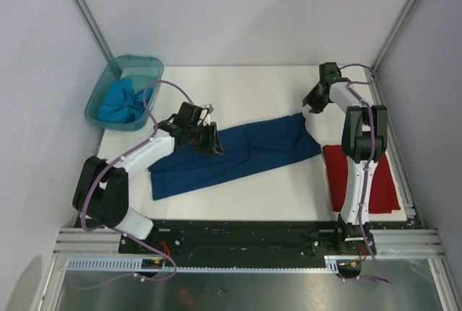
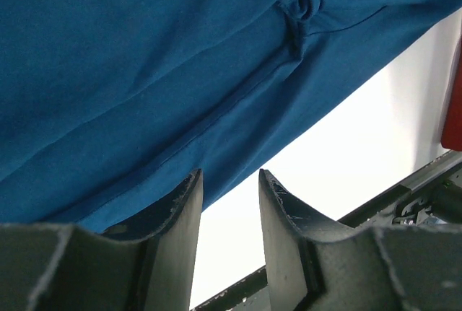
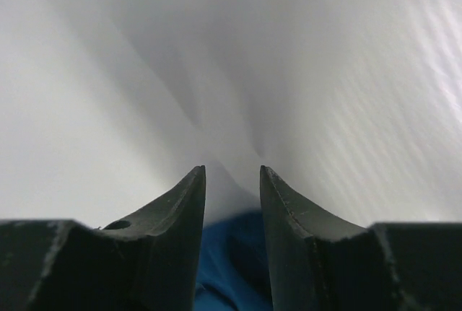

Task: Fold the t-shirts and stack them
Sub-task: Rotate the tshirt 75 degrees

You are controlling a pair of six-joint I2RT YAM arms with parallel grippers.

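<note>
I can't read any words, numbers, labels or signs in any of my views.
</note>
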